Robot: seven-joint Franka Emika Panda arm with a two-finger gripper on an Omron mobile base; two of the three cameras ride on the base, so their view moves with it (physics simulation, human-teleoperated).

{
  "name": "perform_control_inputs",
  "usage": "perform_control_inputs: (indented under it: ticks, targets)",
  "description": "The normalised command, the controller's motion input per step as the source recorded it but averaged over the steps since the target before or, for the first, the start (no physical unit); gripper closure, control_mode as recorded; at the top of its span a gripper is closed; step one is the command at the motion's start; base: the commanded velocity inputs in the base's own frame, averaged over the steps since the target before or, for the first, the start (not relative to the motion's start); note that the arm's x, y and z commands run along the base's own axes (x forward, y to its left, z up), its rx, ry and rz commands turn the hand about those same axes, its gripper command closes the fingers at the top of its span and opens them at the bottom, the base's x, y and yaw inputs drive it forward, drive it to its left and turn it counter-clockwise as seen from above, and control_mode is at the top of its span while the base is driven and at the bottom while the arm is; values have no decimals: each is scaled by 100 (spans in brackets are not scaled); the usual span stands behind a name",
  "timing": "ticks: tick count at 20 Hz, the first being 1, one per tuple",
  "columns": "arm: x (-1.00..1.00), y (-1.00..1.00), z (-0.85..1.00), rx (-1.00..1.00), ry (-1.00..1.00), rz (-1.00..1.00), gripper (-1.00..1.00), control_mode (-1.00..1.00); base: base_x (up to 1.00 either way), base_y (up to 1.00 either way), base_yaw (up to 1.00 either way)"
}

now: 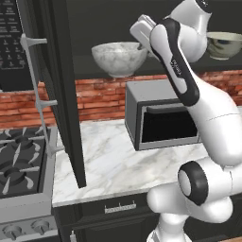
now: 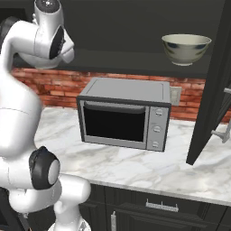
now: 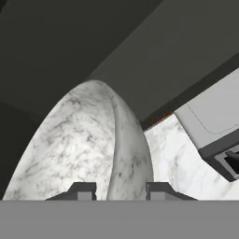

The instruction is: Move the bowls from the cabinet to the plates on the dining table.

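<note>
A grey toaster oven stands at the back of the marble desk (image 2: 135, 164) against the brick wall (image 1: 101, 97); a stove (image 1: 21, 165) adjoins the desk's left edge, with perhaps a drawer handle (image 1: 120, 207) below.

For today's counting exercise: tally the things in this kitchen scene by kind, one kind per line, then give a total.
Bowls: 2 (marbled bowl, grey-green bowl)
Toaster ovens: 1 (toaster oven)
Stoves: 1 (stove)
Total: 4
</note>
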Motion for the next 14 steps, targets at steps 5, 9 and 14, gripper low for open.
perform_control_inputs:
  ticks: [5,9,14]
  targets:
    - [-86,-19,10,5,-5,0,100,-100,0,0,0]
    - [-91,-21,10,5,-3,0,100,-100,0,0,0]
    - [-94,-31,0,1,0,0,100,-100,0,0,0]
